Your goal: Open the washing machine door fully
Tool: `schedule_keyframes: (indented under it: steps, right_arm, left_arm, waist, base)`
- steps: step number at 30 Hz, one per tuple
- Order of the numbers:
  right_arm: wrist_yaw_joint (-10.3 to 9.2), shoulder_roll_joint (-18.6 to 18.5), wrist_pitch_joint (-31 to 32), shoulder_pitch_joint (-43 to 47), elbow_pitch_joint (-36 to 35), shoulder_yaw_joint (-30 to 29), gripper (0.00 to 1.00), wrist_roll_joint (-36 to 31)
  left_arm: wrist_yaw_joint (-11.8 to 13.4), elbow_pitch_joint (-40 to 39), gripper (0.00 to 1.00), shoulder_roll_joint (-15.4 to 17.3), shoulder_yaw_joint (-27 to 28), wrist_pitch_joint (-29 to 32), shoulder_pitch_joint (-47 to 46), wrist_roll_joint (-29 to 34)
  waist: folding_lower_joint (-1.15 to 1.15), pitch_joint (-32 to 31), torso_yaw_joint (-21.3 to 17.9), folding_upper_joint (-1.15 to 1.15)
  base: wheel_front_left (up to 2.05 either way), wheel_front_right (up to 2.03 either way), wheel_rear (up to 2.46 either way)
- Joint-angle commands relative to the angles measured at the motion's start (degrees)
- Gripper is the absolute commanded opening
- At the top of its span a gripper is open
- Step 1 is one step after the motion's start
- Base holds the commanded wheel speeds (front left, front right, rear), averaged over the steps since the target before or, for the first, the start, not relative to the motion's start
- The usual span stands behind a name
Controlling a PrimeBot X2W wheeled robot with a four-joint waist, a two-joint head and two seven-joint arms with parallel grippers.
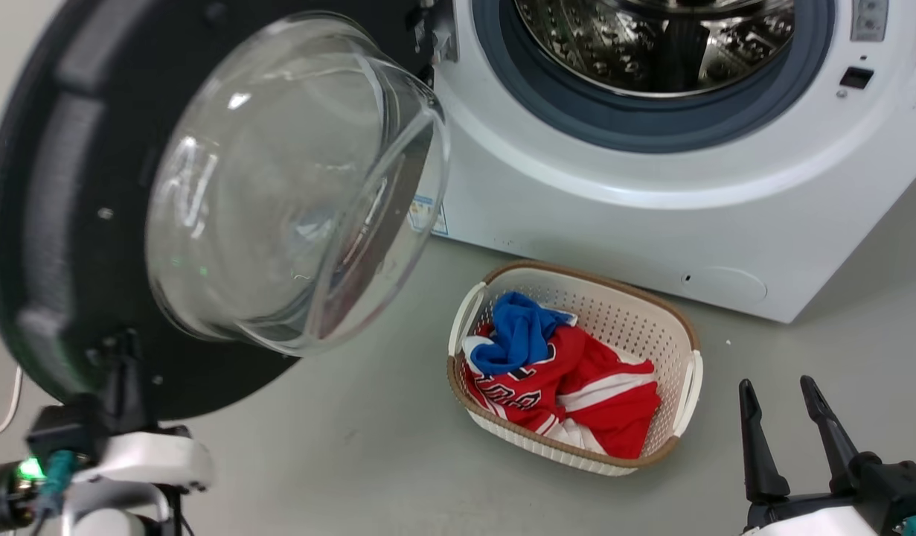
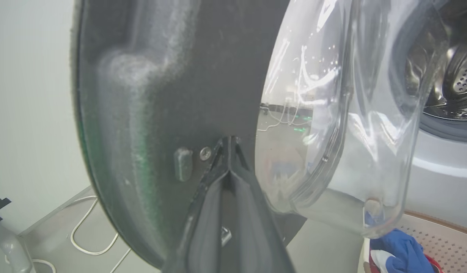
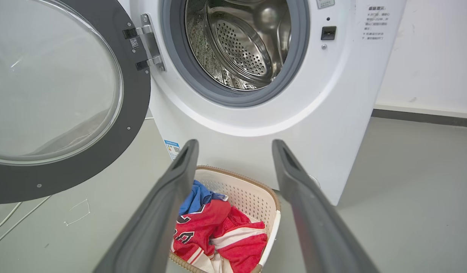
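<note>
— Two grippers: how do they stand?
— The left gripper has its fingers pressed together, tips at the inner face of the washing machine door. Whether they touch it is hard to tell. The right gripper is spread wide, holding nothing.
— And the door?
— Swung well out from the washing machine, its rim cropped at the head view's top. The drum is cropped there too.

1. Grey floor underfoot, smooth and matte, with soft, even light on it and only mild shadows.
2. In the right wrist view there's a plain white wall, a few faint scuffs on it.
3. A dark skirting strip runs along where that wall meets the floor.
4. A white cable curls across the floor at the left.
5. A thin white outline mark is drawn on the floor.
</note>
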Motion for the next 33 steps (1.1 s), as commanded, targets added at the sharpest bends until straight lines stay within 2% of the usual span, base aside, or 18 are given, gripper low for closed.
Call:
schedule_keyframes:
  steps: [1, 14, 21, 33]
  right_arm:
    - [-0.01, 0.09, -0.10, -0.79, -0.18, -0.09, 1.00, -0.32]
    - [-0.01, 0.09, -0.10, -4.70, -1.19, -0.26, 1.00, -3.31]
    - [-0.02, 0.09, -0.09, -5.89, -1.52, -0.55, 1.00, -4.13]
    - [-0.02, 0.09, -0.10, -6.77, -1.86, -0.80, 1.00, -4.73]
  left_arm:
    - [0.22, 0.24, 0.00, 0.43, 1.32, 0.12, -1.18, -0.43]
    - [-2.28, 5.99, 0.00, 1.52, 12.44, 0.12, -10.57, -0.05]
    - [-3.59, 10.71, 0.00, 3.79, 17.83, 0.13, -15.11, -0.14]
    - [-5.67, 17.04, 0.00, 8.41, 22.71, 0.13, -19.84, 1.12]
  waist:
    - [-0.01, 1.10, -0.25, 0.00]
    - [-0.01, 7.20, -1.33, 0.00]
    - [-0.01, 9.01, -2.86, 0.00]
    - [-0.01, 10.28, -4.61, 0.00]
  base:
    - [0.00, 0.00, 0.00]
    - [0.00, 0.00, 0.00]
    - [0.00, 0.00, 0.00]
    - [0.00, 0.00, 0.00]
